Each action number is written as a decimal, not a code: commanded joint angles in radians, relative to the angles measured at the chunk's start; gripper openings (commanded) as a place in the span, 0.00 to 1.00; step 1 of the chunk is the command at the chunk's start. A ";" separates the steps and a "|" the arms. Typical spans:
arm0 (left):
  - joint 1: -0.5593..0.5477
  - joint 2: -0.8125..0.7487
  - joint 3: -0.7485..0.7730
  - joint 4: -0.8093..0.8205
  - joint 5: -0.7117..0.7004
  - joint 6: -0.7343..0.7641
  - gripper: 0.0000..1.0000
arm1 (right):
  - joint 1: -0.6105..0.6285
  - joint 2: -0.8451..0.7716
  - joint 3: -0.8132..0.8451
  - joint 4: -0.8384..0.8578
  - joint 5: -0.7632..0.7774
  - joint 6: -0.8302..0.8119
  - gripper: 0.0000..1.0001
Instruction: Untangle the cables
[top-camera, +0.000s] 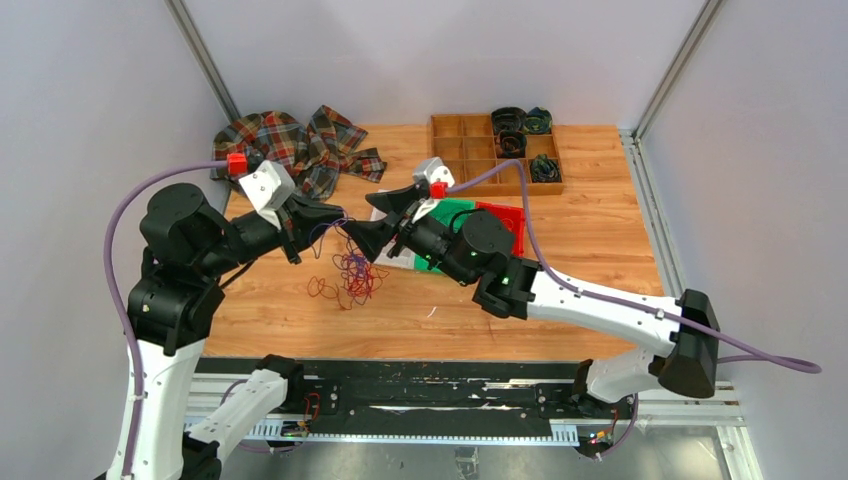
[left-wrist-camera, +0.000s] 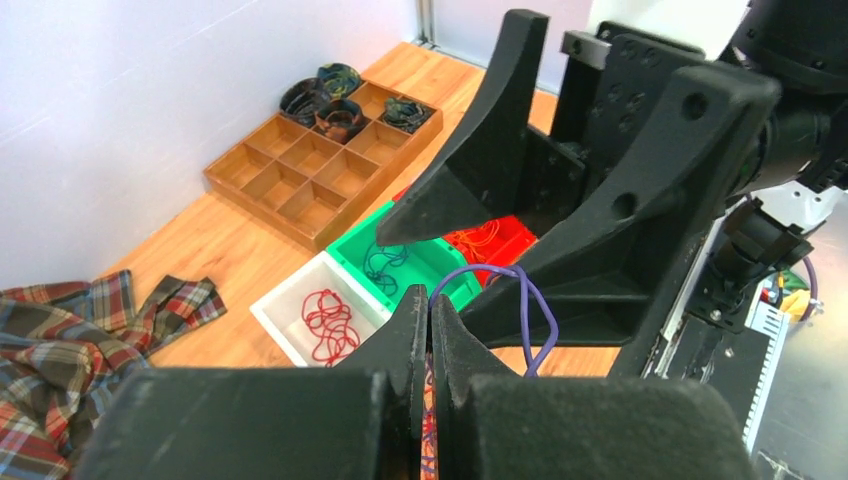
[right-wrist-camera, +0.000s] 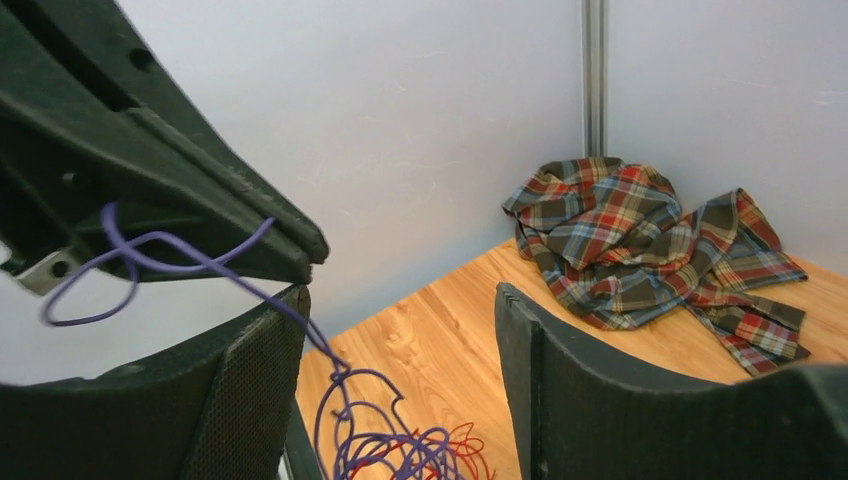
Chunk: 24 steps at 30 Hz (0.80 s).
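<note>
Pinching a purple cable (left-wrist-camera: 522, 300), the left tool (top-camera: 340, 222) is pressed together; the right tool (top-camera: 385, 216), at its 3 o'clock, stands spread; the cables (top-camera: 355, 276) bunch over the worktop (top-camera: 570, 265) at 6 o'clock.

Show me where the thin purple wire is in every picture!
Top view: the thin purple wire is in the middle, hanging from the left gripper.
Left wrist view: it makes a loop low in the middle, just past the shut gripper.
Right wrist view: it is on the left, running down to the bottom edge.
Shared landmark: the checked cloth, seen in all three.
</note>
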 joint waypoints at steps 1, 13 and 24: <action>-0.005 0.009 0.022 -0.035 0.046 0.013 0.01 | 0.015 0.057 0.077 -0.009 0.089 -0.029 0.66; -0.005 0.054 0.200 -0.055 0.121 -0.035 0.00 | 0.015 0.097 -0.031 0.026 0.165 -0.046 0.55; -0.005 0.081 0.310 -0.055 0.084 0.001 0.00 | 0.013 0.015 -0.178 0.059 0.185 -0.014 0.25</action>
